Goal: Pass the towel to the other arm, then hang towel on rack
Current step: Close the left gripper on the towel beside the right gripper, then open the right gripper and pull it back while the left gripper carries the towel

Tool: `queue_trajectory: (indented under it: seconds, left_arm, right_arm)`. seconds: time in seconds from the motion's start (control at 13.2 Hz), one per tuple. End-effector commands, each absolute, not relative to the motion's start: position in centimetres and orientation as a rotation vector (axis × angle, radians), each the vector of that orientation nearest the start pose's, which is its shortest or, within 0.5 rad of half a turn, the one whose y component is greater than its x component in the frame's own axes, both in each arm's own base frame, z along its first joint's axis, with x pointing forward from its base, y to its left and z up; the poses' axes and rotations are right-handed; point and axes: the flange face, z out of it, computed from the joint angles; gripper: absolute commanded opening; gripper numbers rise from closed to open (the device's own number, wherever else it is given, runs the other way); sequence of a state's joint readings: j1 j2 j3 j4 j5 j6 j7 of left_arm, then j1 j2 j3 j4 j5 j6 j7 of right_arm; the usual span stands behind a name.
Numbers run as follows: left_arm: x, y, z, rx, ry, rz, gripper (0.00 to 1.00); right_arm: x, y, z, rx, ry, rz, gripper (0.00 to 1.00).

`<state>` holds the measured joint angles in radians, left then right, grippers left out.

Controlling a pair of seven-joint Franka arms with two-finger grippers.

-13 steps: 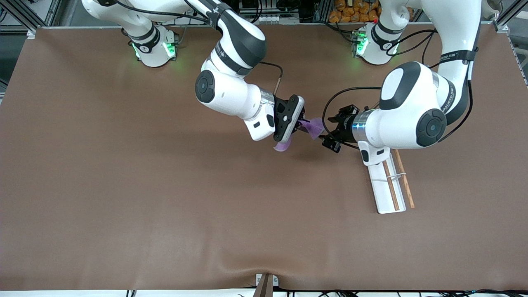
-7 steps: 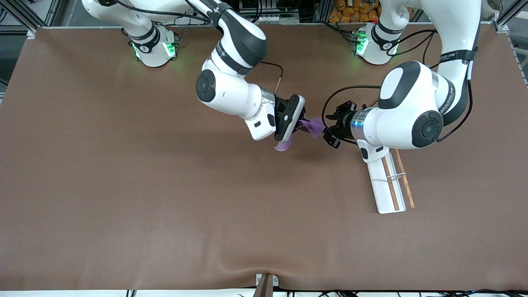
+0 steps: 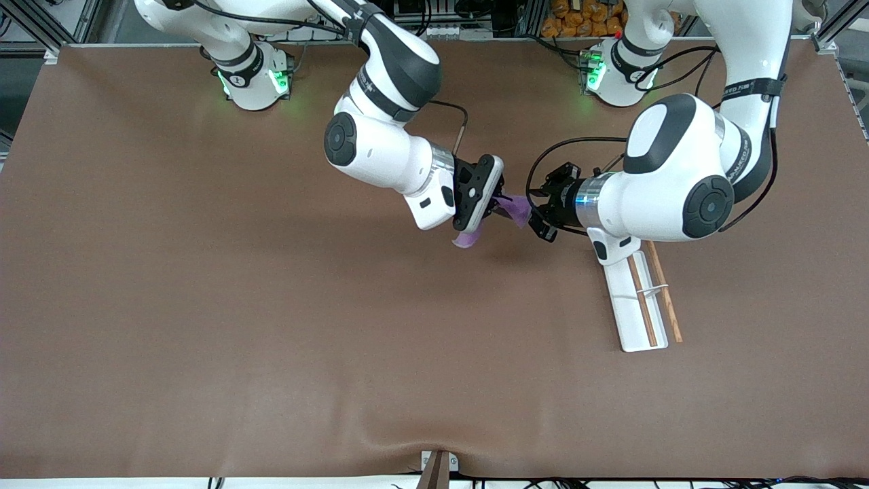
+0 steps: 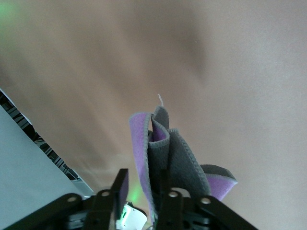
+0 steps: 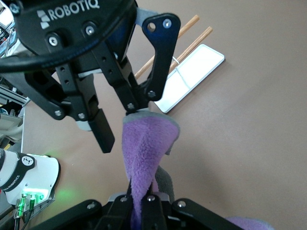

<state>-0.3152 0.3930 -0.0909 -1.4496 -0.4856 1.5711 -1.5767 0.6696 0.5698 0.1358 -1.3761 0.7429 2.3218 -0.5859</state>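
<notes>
Right tool point(image 3: 503, 204): clenched on the towel point(image 3: 519, 211). In the right wrist view its two fingertips pinch a purple fold tight between them. It hangs in the air over the desk point(image 3: 271, 305), at nine o'clock of the towel in the front view.

Left tool point(image 3: 535, 219): released, its fingers standing apart around the towel's free end. In the right wrist view one black finger touches the top of the fold and the other stands off from the cloth. It is at three o'clock of the towel, facing the right tool.

Towel: held up off the desk between the two tools, at about two o'clock from the desk's middle in the front view. It is folded and shows a purple fuzzy face and a grey backing. A loose flap droops below the right tool.

Rack point(image 3: 628, 316): a white base lying flat on the desk at four o'clock of the towel, toward the left arm's end. It is partly under the left arm's wrist.

Rods point(image 3: 642, 302): two thin brown rods run side by side along the rack, from eleven to five o'clock. A slim white bracket crosses them.

Desk: covered with plain brown matting.
</notes>
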Motion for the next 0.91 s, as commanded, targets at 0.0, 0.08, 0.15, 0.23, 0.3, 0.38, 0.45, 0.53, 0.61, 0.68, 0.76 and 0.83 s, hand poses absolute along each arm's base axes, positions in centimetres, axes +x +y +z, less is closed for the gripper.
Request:
queue_trajectory:
  seconds: [0.0,0.08,0.15,0.23,0.3,0.38,0.45,0.53,0.61,0.68,0.76,0.83]
  left_arm:
    - [57.7,-29.3,46.6,-2.487,-1.797,0.929,0.0]
    - [57.8,-29.1,46.5,-2.492,-1.793,0.93,0.0]
    - [58.0,-28.7,46.7,-2.496,-1.796,0.919,0.0]
    - [58.2,-28.2,46.8,-2.499,-1.805,0.911,0.0]
    - [58.3,-27.5,48.4,-2.542,-1.803,0.883,0.0]
    - [58.5,-26.7,49.3,-2.6,-1.769,0.846,0.0]
    - [59.0,-25.2,49.8,-2.659,-1.725,0.803,0.0]
    - [59.2,-24.0,50.5,-2.731,-1.661,0.75,0.0]
    - [59.4,-23.4,50.5,-2.802,-1.557,0.703,0.0]
    - [59.5,-23.0,50.3,-2.864,-1.438,0.645,0.0]
    - [59.7,-22.5,50.2,-2.914,-1.329,0.592,0.0]
    - [59.8,-22.1,50.0,-2.949,-1.227,0.549,0.0]
  right_arm:
    - [52.8,53.7,43.3,-2.142,-1.074,-0.36,0.0]
    - [52.8,53.8,43.4,-2.14,-1.075,-0.361,0.0]
    - [52.7,53.8,43.4,-2.139,-1.076,-0.359,0.0]
    - [52.8,53.7,43.4,-2.14,-1.075,-0.36,0.0]
    - [52.9,53.6,43.4,-2.142,-1.074,-0.361,0.0]
    - [52.8,53.7,43.6,-2.14,-1.072,-0.361,0.0]
    - [53.0,53.4,43.6,-2.143,-1.072,-0.362,0.0]
    - [53.2,53.2,43.7,-2.147,-1.076,-0.369,0.4]
    - [53.5,52.8,43.6,-2.154,-1.081,-0.373,0.99]
    - [53.5,52.6,43.5,-2.158,-1.076,-0.366,1.0]
    - [53.8,52.2,43.8,-2.161,-1.073,-0.368,1.0]
    - [54.0,51.8,44.1,-2.164,-1.076,-0.372,1.0]
